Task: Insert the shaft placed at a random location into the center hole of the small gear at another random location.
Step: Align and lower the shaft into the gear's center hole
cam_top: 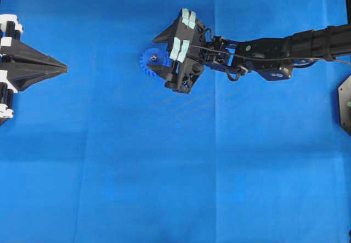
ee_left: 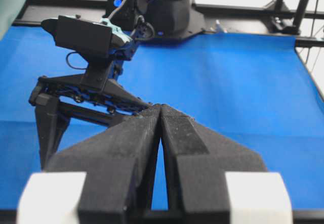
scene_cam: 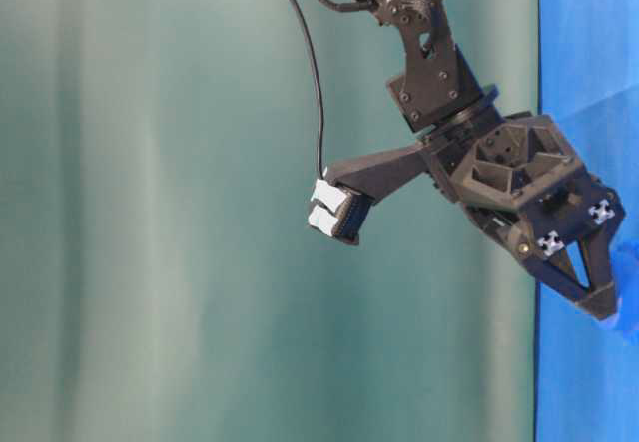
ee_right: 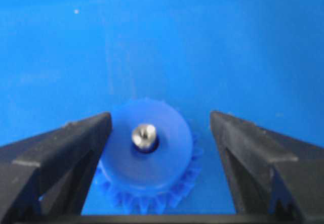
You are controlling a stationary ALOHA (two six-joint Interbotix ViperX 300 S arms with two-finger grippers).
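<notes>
Squarely inside gear's center hole — shaft

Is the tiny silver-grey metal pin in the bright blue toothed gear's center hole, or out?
In. The right wrist view shows the pin standing in the hub hole of the gear, with the open right gripper apart from it.

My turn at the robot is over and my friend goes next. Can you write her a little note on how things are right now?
Right gripper: open, one finger either side of the small gear, holding nothing.
Left gripper: shut, empty, parked at the left edge of the blue mat.
The shaft stands in the center hole of the gear.
Done: shaft is in.
Left: probably just back the right arm away.
</notes>
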